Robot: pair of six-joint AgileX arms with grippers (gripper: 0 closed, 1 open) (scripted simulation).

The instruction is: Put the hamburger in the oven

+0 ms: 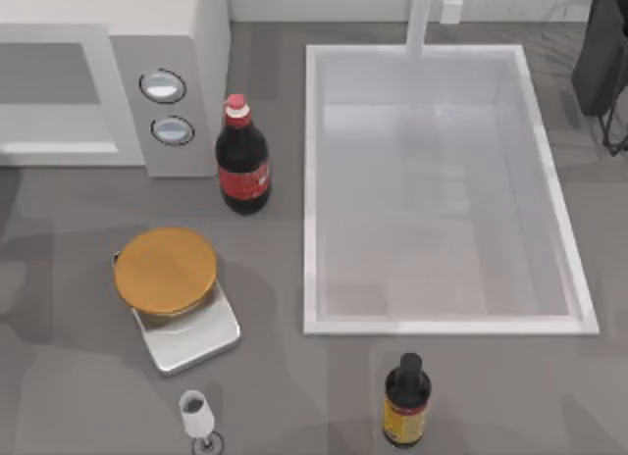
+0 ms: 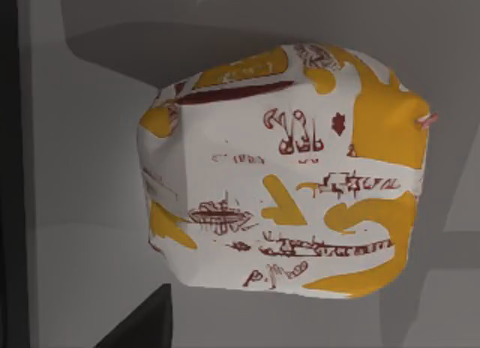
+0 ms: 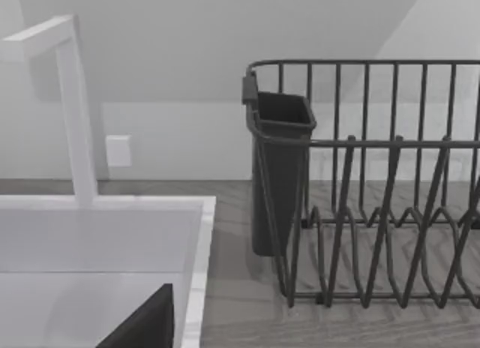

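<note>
The hamburger [image 2: 281, 172] is a rounded lump in a white wrapper with yellow patches and dark red print. It lies on a grey surface close in front of the left wrist camera. A dark part of my left gripper [image 2: 139, 325] juts in beside it, apart from the wrapper. The oven [image 1: 108, 82] is the white box at the table's back left, with a grey recessed front and two round dials [image 1: 163, 85]. A dark part of my right gripper [image 3: 142, 325] hangs over the sink's corner, far from the oven.
A cola bottle [image 1: 241, 161] stands right of the oven. An orange disc on a silver scale [image 1: 167, 274] sits front left, with a small white cup [image 1: 196, 413] before it. A big white sink [image 1: 437, 308] fills the right half. A dark sauce bottle [image 1: 405, 401] stands in front of it. A black dish rack [image 3: 375, 213] is at the back right.
</note>
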